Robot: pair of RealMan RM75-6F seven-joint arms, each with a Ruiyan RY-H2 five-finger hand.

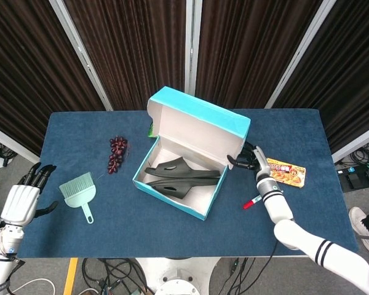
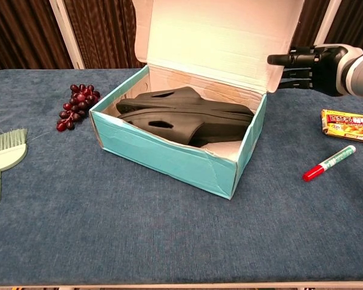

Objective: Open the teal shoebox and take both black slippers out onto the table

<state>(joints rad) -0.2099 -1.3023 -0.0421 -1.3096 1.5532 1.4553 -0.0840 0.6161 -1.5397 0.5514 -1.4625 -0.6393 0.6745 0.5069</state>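
The teal shoebox (image 1: pixel 172 198) (image 2: pixel 169 156) stands in the middle of the blue table with its lid (image 1: pixel 200 120) (image 2: pixel 218 36) raised upright at the back. Two black slippers (image 1: pixel 181 175) (image 2: pixel 187 115) lie inside, side by side. My right hand (image 1: pixel 251 158) (image 2: pixel 314 65) hovers just right of the box, fingers extended toward the lid's right edge, holding nothing. My left hand (image 1: pixel 26 195) hangs open at the table's left edge, far from the box, and shows only in the head view.
Dark grapes (image 1: pixel 117 153) (image 2: pixel 77 106) and a mint dustpan brush (image 1: pixel 80 190) (image 2: pixel 3 154) lie left of the box. A red marker (image 1: pixel 252 201) (image 2: pixel 328 163) and a yellow food packet (image 1: pixel 287 173) (image 2: pixel 349 125) lie to its right. Something green (image 1: pixel 151 129) peeks out behind the box.
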